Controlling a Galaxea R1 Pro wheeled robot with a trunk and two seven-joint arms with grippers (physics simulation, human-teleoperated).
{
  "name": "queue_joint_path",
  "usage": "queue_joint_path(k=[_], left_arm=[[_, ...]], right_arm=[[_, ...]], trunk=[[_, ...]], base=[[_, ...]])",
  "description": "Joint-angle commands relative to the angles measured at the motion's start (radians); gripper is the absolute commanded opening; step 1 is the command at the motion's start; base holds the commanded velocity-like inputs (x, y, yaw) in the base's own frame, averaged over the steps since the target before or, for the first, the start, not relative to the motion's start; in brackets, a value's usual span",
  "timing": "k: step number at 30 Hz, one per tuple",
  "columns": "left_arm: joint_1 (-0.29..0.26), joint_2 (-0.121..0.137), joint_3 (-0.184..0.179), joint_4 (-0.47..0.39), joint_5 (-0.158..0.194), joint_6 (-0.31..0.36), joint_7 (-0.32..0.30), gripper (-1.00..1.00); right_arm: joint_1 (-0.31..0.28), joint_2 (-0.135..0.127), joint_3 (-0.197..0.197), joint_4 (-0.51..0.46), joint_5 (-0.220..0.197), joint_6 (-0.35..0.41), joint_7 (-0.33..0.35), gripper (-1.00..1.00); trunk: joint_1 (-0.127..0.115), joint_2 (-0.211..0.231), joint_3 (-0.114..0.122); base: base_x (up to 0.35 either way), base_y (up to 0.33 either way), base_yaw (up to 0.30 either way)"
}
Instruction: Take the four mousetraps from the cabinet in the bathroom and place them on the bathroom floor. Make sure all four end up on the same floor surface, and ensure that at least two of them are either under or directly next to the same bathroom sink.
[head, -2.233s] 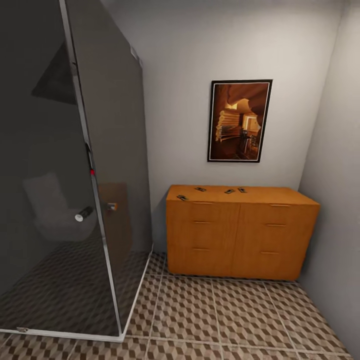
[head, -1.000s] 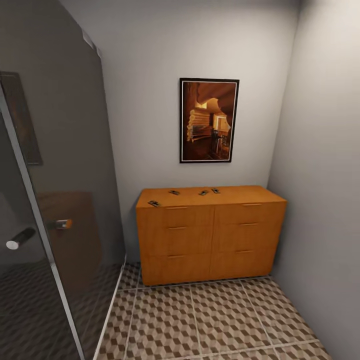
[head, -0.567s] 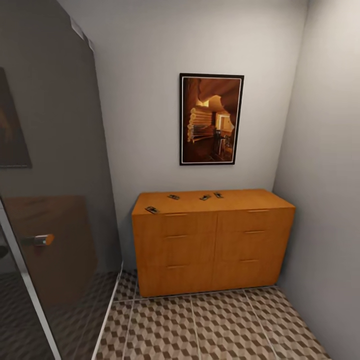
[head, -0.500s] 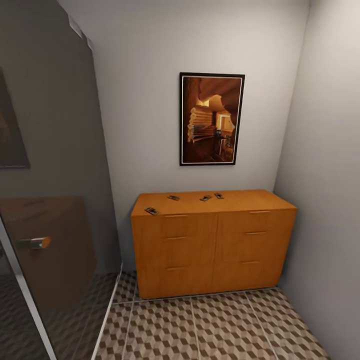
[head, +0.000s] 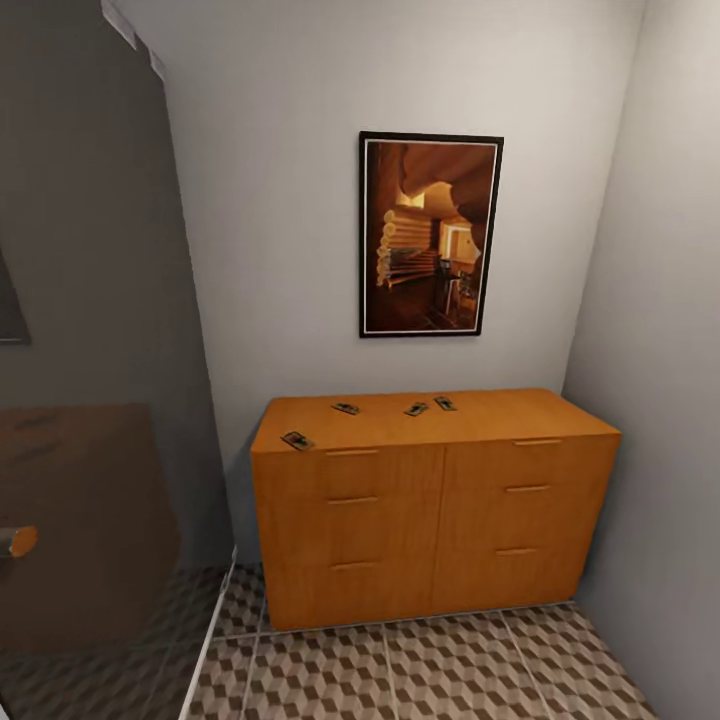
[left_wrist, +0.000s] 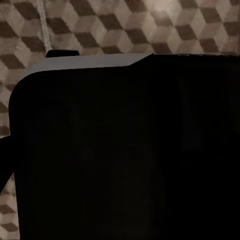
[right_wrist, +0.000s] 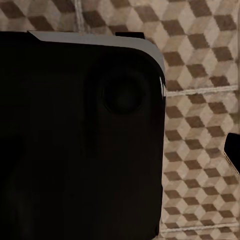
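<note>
The cabinet, a wide low orange-brown chest with drawers and slim bar handles, stands against the far wall in the head view. On its flat top lie the mousetraps, tiny dark slabs: one near the front left corner, one further back, and two close together near the middle. The bathroom floor of cube-patterned tiles runs in front of the cabinet. Both wrist views look down on the same tiling past a dark part of the robot's body.
A dark glass shower partition with a metal handle fills the left side. A framed picture hangs above the cabinet. A plain wall closes the right side, leaving a narrow strip of floor.
The whole head view has shifted: the cabinet and picture now look larger and closer, and the shower partition has slid further left. The mousetraps lie where they were on the cabinet top.
</note>
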Motion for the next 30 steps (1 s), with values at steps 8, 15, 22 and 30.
queue_joint_path(k=[8,15,22,30], left_arm=[[0.0,0.0,0.001,-0.001,0.001,-0.003,-0.001,1.0],[0.0,0.0,0.002,-0.001,0.001,-0.003,-0.001,1.0],[0.0,0.0,0.002,-0.001,0.001,-0.003,-0.001,1.0],[0.0,0.0,0.002,-0.001,0.001,-0.004,-0.001,1.0]], right_arm=[[0.0,0.0,0.001,0.0,0.001,-0.004,-0.001,1.0],[0.0,0.0,0.001,0.0,0.002,-0.004,-0.001,1.0],[-0.001,0.0,0.001,0.0,0.003,-0.004,-0.001,1.0],[-0.001,0.0,0.001,0.0,0.003,-0.004,-0.001,1.0]], trunk=[[0.001,0.0,-0.001],[0.001,0.0,-0.001],[0.001,0.0,-0.001],[0.001,0.0,-0.001]], base=[[0.32,0.0,0.0],[0.32,0.0,0.0],[0.32,0.0,0.0],[0.306,0.0,0.0]])
